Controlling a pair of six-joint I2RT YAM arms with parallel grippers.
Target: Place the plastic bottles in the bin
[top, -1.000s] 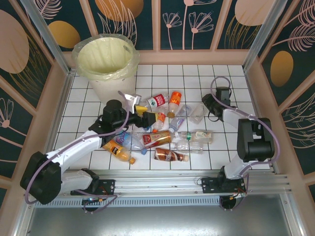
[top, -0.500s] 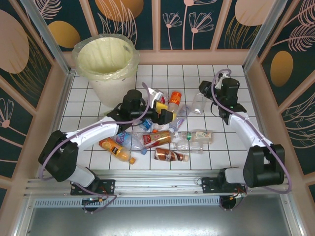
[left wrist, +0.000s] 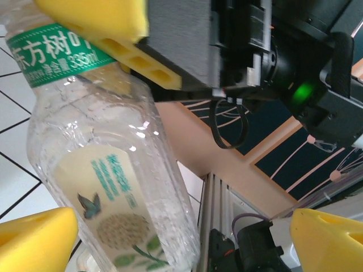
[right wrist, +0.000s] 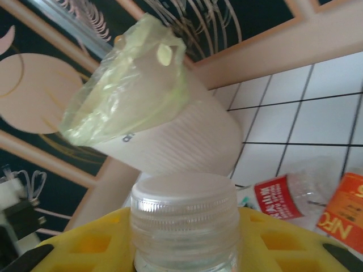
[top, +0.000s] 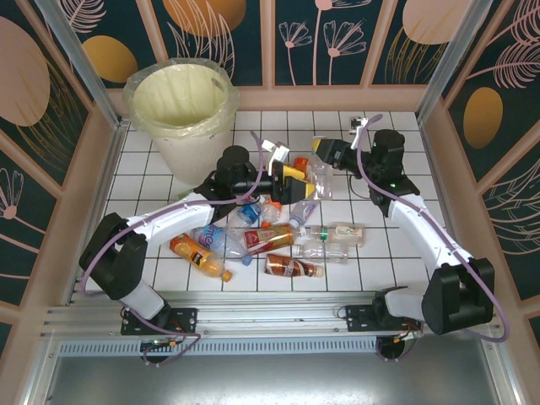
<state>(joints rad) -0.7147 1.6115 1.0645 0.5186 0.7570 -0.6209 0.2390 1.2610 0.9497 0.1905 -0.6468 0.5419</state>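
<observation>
My right gripper is shut on the neck of a clear plastic bottle with a green band, which hangs above the pile; its pale cap stands between the yellow fingers. My left gripper is open right beside it. In the left wrist view that bottle lies partly between my wide-spread yellow fingertips. Several more plastic bottles lie on the tiles, among them a red-labelled one, an orange one and a brown one. The cream bin with its yellow bag stands at the back left.
Clear bottles lie to the right of the pile. Wooden walls and metal posts close in the tiled floor. In the right wrist view the bin rises behind the cap, with a red-labelled bottle beside it.
My right gripper lifted the clear bottle and carried it left toward the middle. My left gripper reached right and farther back until it stood beside that bottle.
</observation>
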